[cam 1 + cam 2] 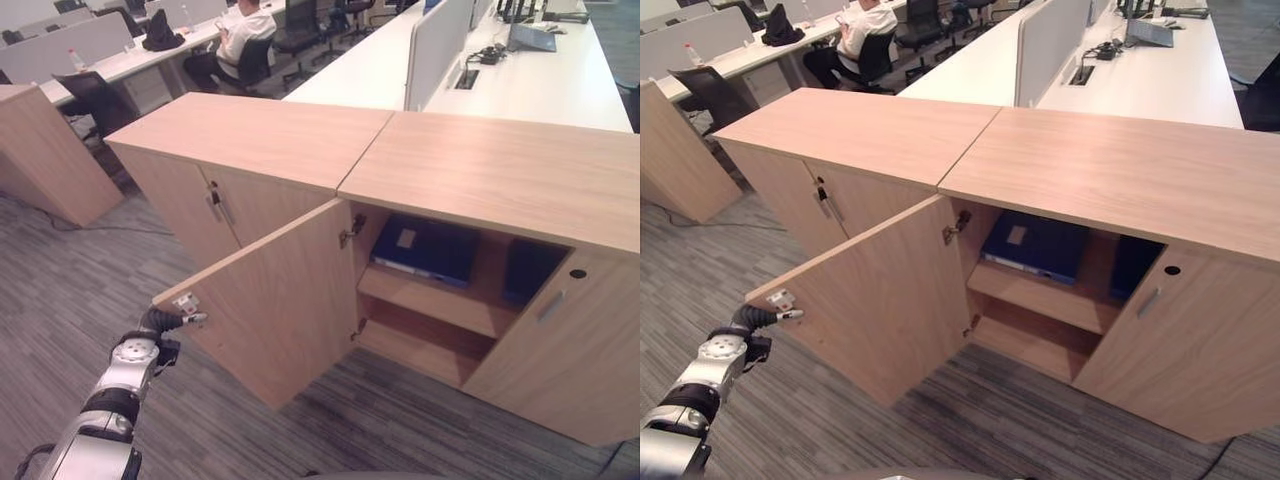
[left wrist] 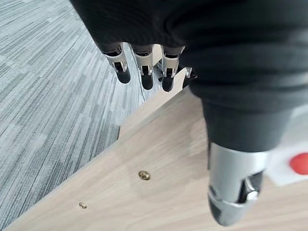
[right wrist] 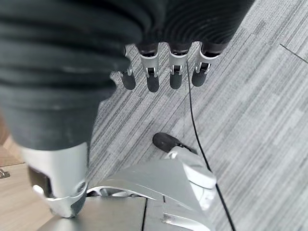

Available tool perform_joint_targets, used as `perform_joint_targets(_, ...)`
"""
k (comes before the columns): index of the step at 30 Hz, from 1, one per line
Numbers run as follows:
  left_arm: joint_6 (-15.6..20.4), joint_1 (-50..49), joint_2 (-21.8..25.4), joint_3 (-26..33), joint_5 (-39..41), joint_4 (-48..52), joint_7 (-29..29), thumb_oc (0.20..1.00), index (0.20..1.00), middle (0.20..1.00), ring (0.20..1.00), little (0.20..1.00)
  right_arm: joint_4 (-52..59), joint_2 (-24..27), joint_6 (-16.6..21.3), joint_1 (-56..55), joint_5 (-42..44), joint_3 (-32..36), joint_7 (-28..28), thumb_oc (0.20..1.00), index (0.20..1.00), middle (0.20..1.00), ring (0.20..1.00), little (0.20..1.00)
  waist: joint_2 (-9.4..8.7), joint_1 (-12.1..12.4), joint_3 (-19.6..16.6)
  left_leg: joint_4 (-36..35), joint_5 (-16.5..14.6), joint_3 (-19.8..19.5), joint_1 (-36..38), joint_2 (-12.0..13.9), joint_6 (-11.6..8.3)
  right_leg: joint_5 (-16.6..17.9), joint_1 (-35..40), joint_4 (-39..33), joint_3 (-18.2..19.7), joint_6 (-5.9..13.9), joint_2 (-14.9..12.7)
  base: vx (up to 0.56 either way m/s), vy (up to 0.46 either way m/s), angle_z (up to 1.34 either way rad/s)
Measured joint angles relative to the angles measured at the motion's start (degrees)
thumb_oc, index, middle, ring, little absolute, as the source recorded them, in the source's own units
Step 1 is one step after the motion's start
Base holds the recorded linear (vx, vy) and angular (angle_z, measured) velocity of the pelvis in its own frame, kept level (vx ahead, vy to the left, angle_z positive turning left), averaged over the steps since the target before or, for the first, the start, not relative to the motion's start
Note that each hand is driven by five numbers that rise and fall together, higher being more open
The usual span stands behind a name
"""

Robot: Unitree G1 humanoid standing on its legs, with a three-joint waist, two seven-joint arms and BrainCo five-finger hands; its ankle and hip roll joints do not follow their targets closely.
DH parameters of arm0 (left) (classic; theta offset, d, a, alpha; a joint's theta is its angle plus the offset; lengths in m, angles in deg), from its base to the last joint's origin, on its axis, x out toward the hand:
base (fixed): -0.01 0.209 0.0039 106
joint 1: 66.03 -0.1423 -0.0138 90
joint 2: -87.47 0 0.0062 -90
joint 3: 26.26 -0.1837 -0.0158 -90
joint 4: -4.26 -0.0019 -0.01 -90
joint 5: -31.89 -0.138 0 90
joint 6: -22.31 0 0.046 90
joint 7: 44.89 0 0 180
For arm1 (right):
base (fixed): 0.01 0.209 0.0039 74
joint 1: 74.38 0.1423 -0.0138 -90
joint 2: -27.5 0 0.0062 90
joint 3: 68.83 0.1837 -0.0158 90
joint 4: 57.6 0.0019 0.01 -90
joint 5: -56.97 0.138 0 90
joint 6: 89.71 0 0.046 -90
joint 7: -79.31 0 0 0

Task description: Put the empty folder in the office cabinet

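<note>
Cabinet (image 1: 480, 170), wood-grain, double-door, occupies centre and right of the head views; a like unit (image 1: 250, 135) abuts it at centre left, doors shut. Left door (image 1: 275, 310), swung wide toward lower centre, exposes the interior so that shelves can be reached; right door (image 1: 565, 350) remains closed at lower right. Upper shelf (image 1: 425, 300) carries the blue folder (image 1: 425, 250), lying flat toward the back, with a darker item (image 1: 530, 270) beside it, partly hidden; judged, the folder sits in its destination. Left hand (image 1: 165, 322), lower left, rests at the door's free outer edge, fingers (image 2: 144, 72) straight and relaxed along the wood, gripping nothing, placed apparently to steer the door. Right hand (image 3: 163, 67), fingers straight and hanging loose over grey carpet (image 3: 260, 96), holds nothing. Person (image 1: 240, 35) seated at a desk, upper left.
</note>
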Motion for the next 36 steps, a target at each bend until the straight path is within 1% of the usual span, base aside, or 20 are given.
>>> perform_joint_targets(1, 0.1, 0.1, -0.8, 0.1, 0.1, 0.0, -0.4, 1.0, 1.0, 1.0, 1.0, 1.0, 0.5, -0.2, 0.0, -0.3, 0.0, -0.1, -0.1, 1.0, 1.0, 1.0, 1.0, 1.0, -0.09, 0.2, 0.0, 0.0, 0.1, 0.0, 0.0, -0.1, 0.1, 0.0, 0.1, 0.2, 0.0, 0.0, -0.1, 0.0, 0.0, 0.0)
perform_joint_targets(2, 0.0, 0.1, -1.3, -0.1, 0.1, 0.0, -0.7, 1.0, 1.0, 1.0, 1.0, 1.0, 1.0, 0.4, 0.0, -0.7, 0.0, 0.0, -0.1, 1.0, 1.0, 1.0, 1.0, 1.0, 0.43, 0.5, -0.5, 0.0, 0.3, 0.0, 0.0, -0.3, 0.32, 0.0, 0.0, 0.3, 0.0, 0.01, -0.3, 0.01, -0.04, 0.03)
perform_joint_targets(3, -0.4, 0.1, -2.8, -0.5, 0.4, 1.7, -2.0, 1.0, 1.0, 1.0, 1.0, 1.0, 1.5, 0.4, 0.0, -1.0, 0.0, 0.0, -0.2, 1.0, 1.0, 1.0, 1.0, 1.0, -0.3, 0.9, -0.2, 0.0, 0.3, 0.1, 0.0, -0.4, 0.29, 0.0, -0.2, 0.6, 0.2, 0.11, -0.5, 0.01, -0.063, -0.01)
perform_joint_targets(4, -0.7, 0.0, -3.4, -0.3, 0.5, 1.9, -3.2, 1.0, 1.0, 1.0, 1.0, 1.0, 1.5, 0.4, -0.1, -0.8, 0.0, -0.1, -0.1, 1.0, 1.0, 1.0, 1.0, 1.0, -0.22, 0.9, -0.5, 0.0, 0.3, 0.2, -0.1, -0.4, 0.33, 0.1, -0.4, 0.7, 0.5, 0.17, -0.5, 0.01, -0.068, -0.08)
perform_joint_targets(5, -0.6, -0.2, -3.6, -0.3, 0.5, 2.3, -3.1, 1.0, 1.0, 1.0, 1.0, 1.0, 1.6, 0.2, 0.0, -1.1, 0.0, -0.1, -0.1, 1.0, 1.0, 1.0, 1.0, 1.0, -1.09, 1.1, -0.3, 0.0, 0.2, 0.4, -0.1, -0.3, 0.41, 0.1, -0.7, 0.9, 0.5, 0.17, -0.5, 0.01, -0.083, -0.05)
perform_joint_targets(7, -1.4, -1.3, -4.8, 0.0, 0.9, 6.2, -5.1, 1.0, 1.0, 1.0, 1.0, 1.0, 1.7, -0.4, 0.1, -1.4, 0.1, 0.1, -0.1, 1.0, 1.0, 1.0, 1.0, 1.0, -1.79, 1.8, -0.4, 0.0, 0.3, 0.3, -0.4, -0.3, 0.28, 0.0, -1.0, 1.3, 0.5, 0.09, -0.5, 0.0, -0.059, 0.06)
perform_joint_targets(8, -1.2, -4.2, -6.6, 0.3, 1.6, 11.9, -6.3, 1.0, 1.0, 1.0, 1.0, 1.0, 1.7, -1.3, 0.1, -2.1, 0.3, 0.3, -0.3, 1.0, 1.0, 1.0, 1.0, 1.0, -2.5, 2.6, -0.6, 0.0, 0.5, 0.3, -0.8, -0.3, 0.43, 0.1, -1.2, 1.3, 0.4, 0.15, -0.6, -0.01, -0.101, 0.16)
perform_joint_targets(12, -1.0, -10.3, -7.6, -0.5, 1.9, 22.9, -7.1, 1.0, 1.0, 1.0, 1.0, 1.0, 1.9, -3.0, 0.1, -2.8, 1.3, 0.4, -0.7, 1.0, 1.0, 1.0, 1.0, 1.0, -5.29, 3.8, -1.2, 0.0, 0.9, 0.2, -1.2, -0.3, 0.47, 0.1, -1.1, 1.3, -0.1, 0.2, -0.7, -0.02, -0.13, 0.1)
perform_joint_targets(14, 0.7, -11.8, -8.7, -1.0, 1.8, 23.5, -5.8, 1.0, 1.0, 1.0, 1.0, 1.0, 1.8, -3.8, 0.1, -2.7, 1.8, 0.3, -0.9, 1.0, 1.0, 1.0, 1.0, 1.0, -6.04, 4.0, -1.4, 0.0, 1.0, 0.2, -1.2, -0.3, 0.56, 0.2, -1.1, 1.3, -0.2, 0.23, -0.8, -0.03, -0.133, 0.03)
perform_joint_targets(19, 1.2, -13.9, -9.5, -2.5, 2.9, 25.9, -5.4, 1.0, 1.0, 1.0, 1.0, 1.0, 1.8, -4.4, 0.3, -1.7, 2.3, 0.0, -1.4, 1.0, 1.0, 1.0, 1.0, 1.0, -6.0, 3.9, -1.5, 0.0, 1.2, 0.3, -1.6, -0.1, 0.26, 0.6, -1.4, 1.2, -0.1, 0.57, -0.7, -0.04, -0.15, 0.02)
perform_joint_targets(24, 1.6, -19.8, -10.0, -6.0, 8.6, 33.6, -1.9, 1.0, 1.0, 1.0, 1.0, 1.0, 0.9, -5.0, 0.6, 0.1, 2.3, -1.6, -1.9, 1.0, 1.0, 1.0, 1.0, 1.0, -5.42, 4.0, -1.5, 0.0, 2.6, 3.0, -3.8, 1.1, -0.17, 1.2, -3.3, 1.2, -0.1, 0.38, -0.1, -0.07, -0.227, 0.06)
perform_joint_targets(25, 1.3, -22.1, -8.9, -9.1, 11.2, 36.6, 1.3, 1.0, 1.0, 1.0, 1.0, 1.0, 0.8, -5.3, 1.0, 1.3, 2.3, -4.1, -1.8, 1.0, 1.0, 1.0, 1.0, 1.0, -5.22, 4.0, -1.5, 0.3, 3.2, 3.5, -5.6, 2.0, -0.49, 1.0, -5.5, 3.2, -0.2, -0.36, 0.6, -0.09, -0.298, 0.06)
perform_joint_targets(28, 0.1, -23.3, -6.3, -15.6, 12.4, 39.8, 4.2, 1.0, 1.0, 1.0, 1.0, 1.0, 0.9, -5.8, 1.7, 3.0, 2.3, -6.4, -1.8, 1.0, 1.0, 1.0, 1.0, 1.0, -5.02, 4.0, -1.3, 1.0, 3.9, 5.3, -6.9, 4.1, -1.57, -0.2, -8.4, 6.4, -0.2, -2.23, 2.1, -0.06, -0.261, -0.02)
perform_joint_targets(30, -0.9, -23.1, -3.8, -19.5, 13.0, 42.4, 5.8, 1.0, 1.0, 1.0, 1.0, 1.0, 0.5, -5.6, 1.7, 4.4, 2.1, -9.4, -1.7, 1.0, 1.0, 1.0, 1.0, 1.0, -5.28, 3.9, -1.1, 1.4, 4.3, 7.2, -7.3, 5.9, -2.18, -0.5, -9.9, 7.3, 0.8, -2.76, 3.3, -0.02, -0.136, -0.21)
perform_joint_targets(31, -1.0, -22.7, -3.3, -21.2, 13.2, 42.7, 6.4, 1.0, 1.0, 1.0, 1.0, 1.0, 0.3, -5.7, 1.8, 4.7, 2.1, -10.0, -1.8, 1.0, 1.0, 1.0, 1.0, 1.0, -5.26, 3.8, -1.0, 1.4, 3.9, 7.1, -7.3, 6.3, -2.65, -0.6, -10.0, 6.8, 1.6, -2.83, 3.7, -0.01, -0.119, -0.36)
perform_joint_targets(32, -1.0, -22.5, -4.0, -22.5, 15.0, 42.6, 6.4, 1.0, 1.0, 1.0, 1.0, 1.0, 0.0, -5.5, 2.4, 4.9, 2.1, -10.1, -1.7, 1.0, 1.0, 1.0, 1.0, 1.0, -5.17, 3.8, -0.9, 1.4, 2.1, 6.5, -7.3, 6.6, -4.84, -0.6, -9.7, 4.8, 2.7, -2.82, 4.6, 0.0, -0.169, -0.49)
perform_joint_targets(33, -1.8, -21.3, -5.1, -23.1, 18.2, 42.5, 7.0, 1.0, 1.0, 1.0, 1.0, 1.0, -0.8, -4.8, 2.9, 5.4, 1.9, -11.4, -1.2, 1.0, 1.0, 1.0, 1.0, 1.0, -4.03, 3.8, -0.1, 0.5, 0.4, 6.3, -7.4, 7.7, -6.07, -0.2, -8.9, 1.5, 3.5, -2.23, 7.0, -0.01, -0.215, -0.56)
perform_joint_targets(34, -2.9, -18.5, -4.7, -23.9, 19.0, 42.6, 9.1, 1.0, 1.0, 1.0, 1.0, 1.0, -1.1, -4.6, 2.8, 7.0, 1.7, -11.3, -0.8, 1.0, 1.0, 1.0, 1.0, 1.0, -3.18, 3.9, 1.4, 0.2, 0.7, 6.5, -7.5, 9.2, -6.51, -0.8, -9.8, 5.4, 3.4, -3.58, 8.3, -0.05, -0.228, -0.68)
perform_joint_targets(35, -3.0, -15.2, -2.4, -25.1, 20.3, 42.8, 12.6, 1.0, 1.0, 1.0, 1.0, 1.0, -0.3, -5.8, 2.9, 8.1, 1.5, -11.6, -0.2, 1.0, 1.0, 1.0, 1.0, 1.0, -7.48, 3.2, 3.8, 3.1, 1.0, 6.0, -7.5, 9.2, -7.31, -6.8, -13.7, 17.4, 4.7, -8.72, 8.2, -0.06, -0.199, -0.56)
perform_joint_targets(36, -3.1, -14.0, -2.2, -26.4, 20.6, 42.6, 13.0, 1.0, 1.0, 1.0, 1.0, 1.0, -0.2, -6.0, 3.5, 8.3, 1.4, -11.8, -0.2, 1.0, 1.0, 1.0, 1.0, 1.0, -8.58, 2.6, 4.9, 5.7, 0.1, 2.9, -8.3, 9.2, -7.09, -7.3, -13.6, 18.0, 5.6, -8.85, 8.8, -0.05, -0.104, -0.59)
